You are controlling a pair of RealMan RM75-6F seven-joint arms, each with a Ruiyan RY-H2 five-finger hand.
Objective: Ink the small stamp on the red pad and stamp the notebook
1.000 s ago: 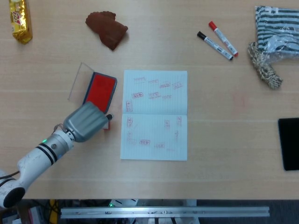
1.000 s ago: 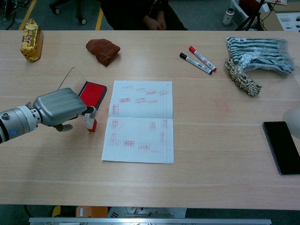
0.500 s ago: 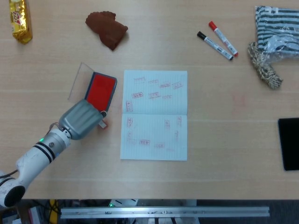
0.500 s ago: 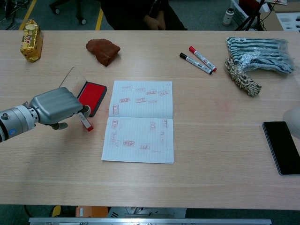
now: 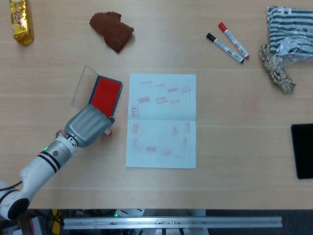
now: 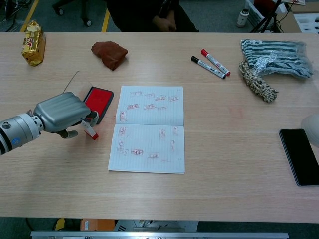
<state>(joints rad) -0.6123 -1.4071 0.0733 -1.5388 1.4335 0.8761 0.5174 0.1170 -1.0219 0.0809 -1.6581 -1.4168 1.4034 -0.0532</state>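
My left hand hovers just below the open red ink pad, left of the notebook. Between its open fingers is the small stamp, a white body with a red end, which lies tilted on the table with the red end to the right. The open notebook lies flat at the middle of the table, with several faint red stamp marks on both pages. At the right edge of the chest view only a pale sliver of my right hand shows, and its fingers are hidden.
The pad's clear lid lies open to its left. A brown lump and a gold packet sit at the back left. Two markers and a striped cloth with rope are at the back right, and a black phone at the right.
My left hand has barely moved and is still by the pad's near end. The stamp has gone from upright to lying on the table.
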